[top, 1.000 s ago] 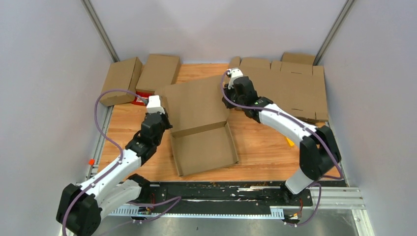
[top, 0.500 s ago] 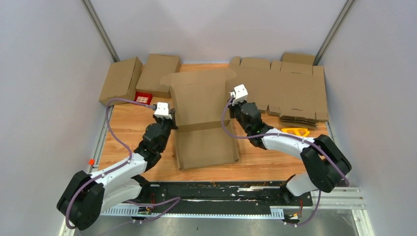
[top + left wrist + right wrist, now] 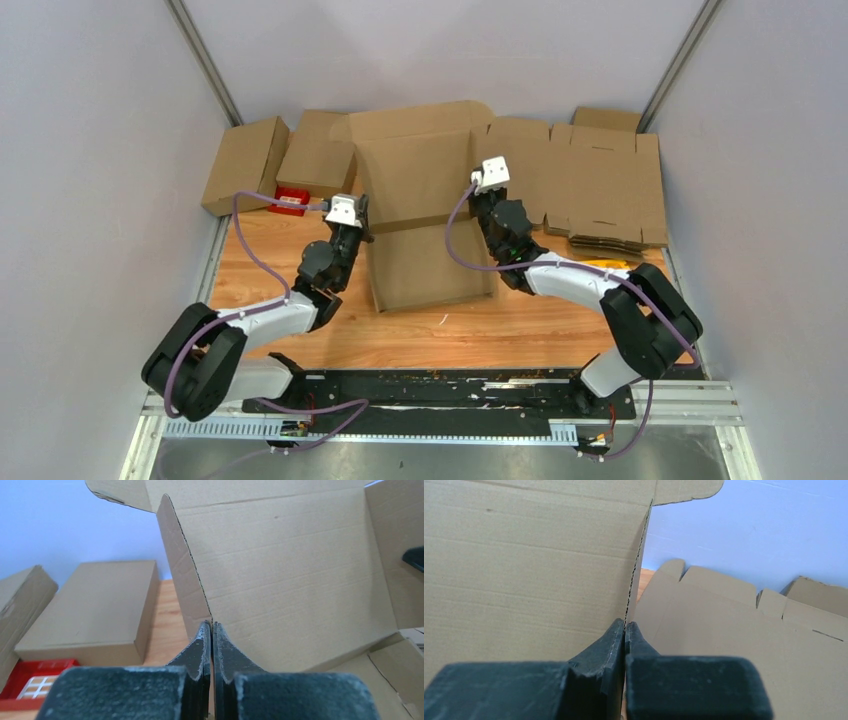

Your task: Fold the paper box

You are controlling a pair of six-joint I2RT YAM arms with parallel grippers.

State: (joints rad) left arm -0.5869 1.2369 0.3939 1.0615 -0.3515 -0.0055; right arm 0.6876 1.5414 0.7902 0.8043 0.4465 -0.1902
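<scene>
Far left on the wooden bench [image 3: 255,270], two closed cardboard boxes [image 3: 243,163] [image 3: 316,161] sit side by side, with a small red crate [image 3: 290,200] just on their near side. Far right lies a stack of flat cardboard blanks [image 3: 600,190].

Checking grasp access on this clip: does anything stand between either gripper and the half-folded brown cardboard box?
Nothing visible does. The left gripper and the right gripper are each shut directly on a side edge of the brown cardboard box.
</scene>
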